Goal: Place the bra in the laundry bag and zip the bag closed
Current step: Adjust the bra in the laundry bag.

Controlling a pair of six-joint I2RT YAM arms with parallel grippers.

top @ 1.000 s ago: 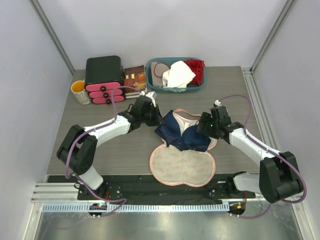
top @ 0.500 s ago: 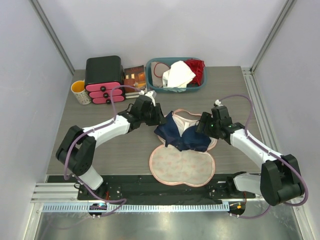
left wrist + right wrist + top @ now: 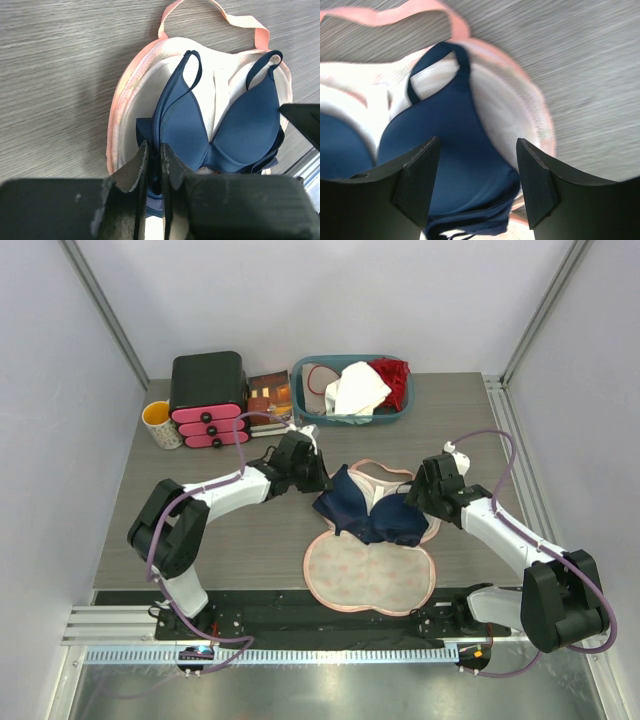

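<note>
1. Bra [image 3: 372,512]: centre frame, on the upper half of the open laundry bag [image 3: 365,575]; soft, light, probably floppy.
2. Left gripper [image 3: 152,165]: jaws pinching its side band.
3. Right gripper [image 3: 477,165]: jaws spread over a cup; the cup edge looks the best hold.

**Count of things on the table**

One navy bra [image 3: 370,512] and one floral laundry bag [image 3: 368,572] at the centre. In the upper part there is one teal basket [image 3: 345,420] with one white cloth [image 3: 357,388] and one red garment [image 3: 395,380]. At the upper left are one black box [image 3: 207,378] with three pink drawers [image 3: 208,416], one cup [image 3: 160,424] and one book [image 3: 270,395]. There are two robot arms: left arm [image 3: 225,495], right arm [image 3: 500,530].
</note>
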